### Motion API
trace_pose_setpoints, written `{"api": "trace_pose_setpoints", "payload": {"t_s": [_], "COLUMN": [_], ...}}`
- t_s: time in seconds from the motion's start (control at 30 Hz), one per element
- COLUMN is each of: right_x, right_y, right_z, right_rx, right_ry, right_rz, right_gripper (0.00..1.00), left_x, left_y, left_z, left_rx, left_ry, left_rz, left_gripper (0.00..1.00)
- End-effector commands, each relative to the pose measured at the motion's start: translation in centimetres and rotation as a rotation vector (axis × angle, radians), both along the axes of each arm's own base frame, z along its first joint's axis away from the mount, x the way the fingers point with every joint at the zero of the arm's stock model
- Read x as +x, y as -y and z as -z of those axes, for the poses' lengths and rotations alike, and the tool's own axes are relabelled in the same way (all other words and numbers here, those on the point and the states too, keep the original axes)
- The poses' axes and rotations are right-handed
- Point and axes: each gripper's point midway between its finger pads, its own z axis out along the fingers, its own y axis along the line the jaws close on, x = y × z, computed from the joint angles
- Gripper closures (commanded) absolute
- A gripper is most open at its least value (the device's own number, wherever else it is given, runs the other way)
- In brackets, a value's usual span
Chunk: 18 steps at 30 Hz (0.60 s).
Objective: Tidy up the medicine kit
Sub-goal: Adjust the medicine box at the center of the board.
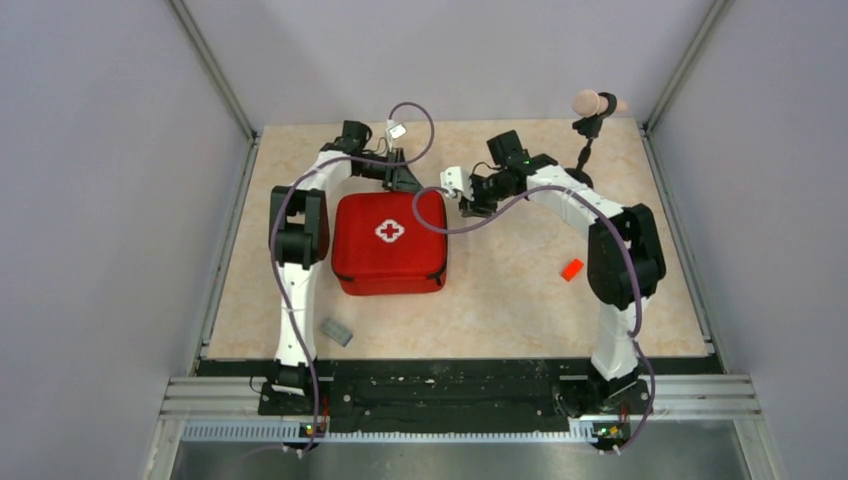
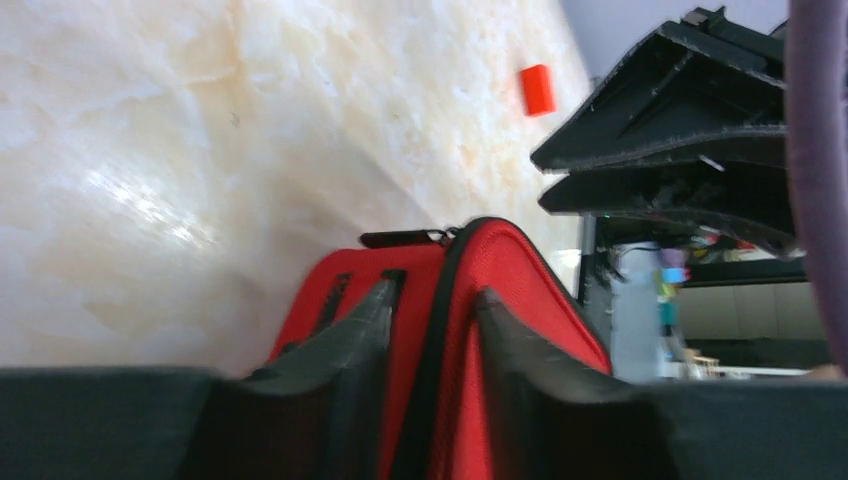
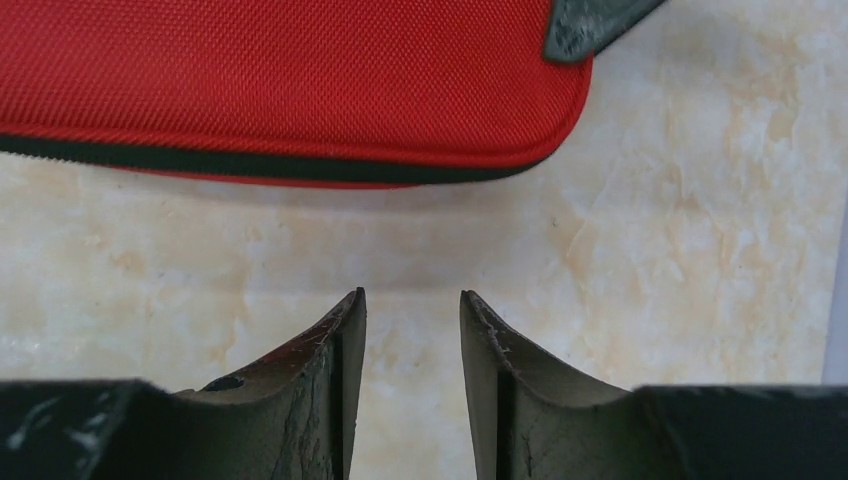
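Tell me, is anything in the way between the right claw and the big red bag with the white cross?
No, nothing visible. From the right wrist, only bare marbled beige table lies between the open right gripper and the red soft zip pouch, at its black-edged side.

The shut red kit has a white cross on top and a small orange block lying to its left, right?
Not quite: the top view shows the block to the right of the kit. The kit is shut, with the white cross on top.
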Motion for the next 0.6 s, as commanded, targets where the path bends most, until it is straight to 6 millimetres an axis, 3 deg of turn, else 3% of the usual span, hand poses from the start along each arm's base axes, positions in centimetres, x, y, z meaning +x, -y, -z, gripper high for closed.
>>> {"api": "trace_pose_setpoints", "payload": {"t_s": [0.0, 0.1, 0.17, 0.2, 0.3, 0.33, 0.4, 0.47, 0.57], "right_x": [-1.4, -4.0, -5.7, -6.6, -8.3, -8.3, -7.7, -7.3, -6.9], "right_y": [-3.5, -5.0, -6.0, -6.5, -7.7, -7.7, -7.6, -7.4, -7.3], "right_z": [0.5, 0.9, 1.1, 1.1, 1.2, 1.3, 1.4, 1.3, 1.4], "right_rx": [0.048, 0.054, 0.068, 0.088, 0.145, 0.149, 0.162, 0.184, 0.19], "right_ry": [-0.052, -0.094, -0.157, -0.197, -0.297, -0.309, -0.339, -0.367, -0.376], "right_rz": [-0.087, -0.127, -0.13, -0.132, -0.124, -0.106, -0.052, -0.008, 0.044], "right_gripper": [0.62, 0.63, 0.65, 0.66, 0.67, 0.67, 0.67, 0.67, 0.67], "left_x": [3.6, 7.5, 8.4, 7.8, 3.3, 1.7, -1.8, -4.3, -6.4], "left_y": [0.6, -3.4, -7.7, -9.9, -15.9, -17.5, -20.7, -21.8, -21.1], "left_z": [-3.1, -5.4, -6.4, -6.6, -6.2, -4.9, -4.4, -3.0, -1.8], "left_rx": [0.097, 0.297, 0.473, 0.565, 0.75, 0.796, 0.842, 0.846, 0.804], "left_ry": [0.16, 0.256, 0.261, 0.247, 0.112, 0.04, -0.05, -0.099, -0.162], "left_rz": [-0.104, -0.343, -0.519, -0.585, -0.725, -0.759, -0.812, -0.783, -0.673], "left_gripper": [0.49, 0.35, 0.32, 0.32, 0.33, 0.33, 0.32, 0.32, 0.35]}}
